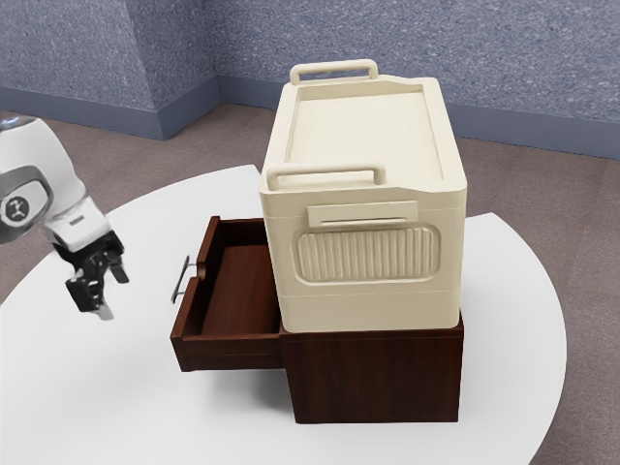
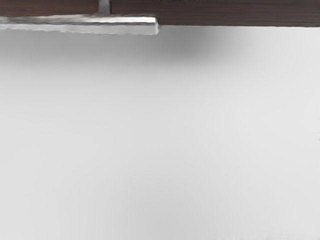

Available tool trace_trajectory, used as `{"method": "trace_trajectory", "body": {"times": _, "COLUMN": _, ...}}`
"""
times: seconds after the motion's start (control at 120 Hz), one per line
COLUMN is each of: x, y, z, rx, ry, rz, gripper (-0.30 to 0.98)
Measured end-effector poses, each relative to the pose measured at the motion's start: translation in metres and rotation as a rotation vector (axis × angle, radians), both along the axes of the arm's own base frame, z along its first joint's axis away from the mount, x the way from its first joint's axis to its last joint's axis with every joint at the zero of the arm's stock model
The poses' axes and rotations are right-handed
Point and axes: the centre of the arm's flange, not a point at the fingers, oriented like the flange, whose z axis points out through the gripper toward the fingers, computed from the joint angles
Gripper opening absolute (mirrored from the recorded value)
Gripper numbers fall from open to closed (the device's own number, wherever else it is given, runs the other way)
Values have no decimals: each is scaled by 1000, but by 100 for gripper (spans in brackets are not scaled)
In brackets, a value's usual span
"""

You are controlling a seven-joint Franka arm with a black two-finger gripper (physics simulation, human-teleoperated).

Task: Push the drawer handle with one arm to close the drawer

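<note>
A blue-grey wall (image 1: 339, 39) and brown floor (image 1: 581, 213) lie behind a round white desk (image 1: 116, 387), whose top gives the furniture a flat footing. The claw (image 1: 113, 294) is open, its two fingertips parted with nothing between them, which suits a job that asks for a shove rather than a grasp. It hangs above the desk at the end of the white arm (image 1: 44, 160), short of the handle (image 1: 180, 279) and apart from it, so no force reaches the drawer from here. In the wrist view the handle's bar runs alongside the wooden front, held off it by a post; that stand-off makes it the first thing a straight push would meet. The drawer (image 1: 230, 353) juts well out of its cabinet (image 1: 378, 378) toward the exterior view's left, the side the arm comes from, so pushing away from the arm should slide it home. Its inside looks bare, and I see nothing in it that would snag on the way in. On top of the cabinet sits a cream box (image 1: 363, 308), whose weight probably helps keep the body from skidding when pressed. The next move calls for bringing the claw squarely against the handle, near its middle; a push at one end could twist the drawer in its runners, and too high a pass might miss the bar altogether
</note>
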Motion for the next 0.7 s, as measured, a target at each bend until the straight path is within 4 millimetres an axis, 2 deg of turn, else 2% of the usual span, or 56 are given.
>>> {"method": "trace_trajectory", "body": {"times": 0.083, "x": 4, "y": -7, "z": 0, "rx": 12, "ry": -25, "rz": -114, "gripper": 66}}
{"method": "trace_trajectory", "body": {"times": 0.2, "x": 8, "y": 0, "z": -1, "rx": 8, "ry": -66, "rz": -180, "gripper": 66}}
{"method": "trace_trajectory", "body": {"times": 0.475, "x": 20, "y": 4, "z": 1, "rx": 21, "ry": -145, "rz": -135, "gripper": 66}}
{"method": "trace_trajectory", "body": {"times": 0.525, "x": 24, "y": 3, "z": -4, "rx": 4, "ry": -151, "rz": -119, "gripper": 66}}
{"method": "trace_trajectory", "body": {"times": 0.558, "x": 26, "y": 1, "z": -7, "rx": -7, "ry": -152, "rz": -109, "gripper": 61}}
{"method": "trace_trajectory", "body": {"times": 0.7, "x": 34, "y": -2, "z": -9, "rx": -26, "ry": -169, "rz": -66, "gripper": 25}}
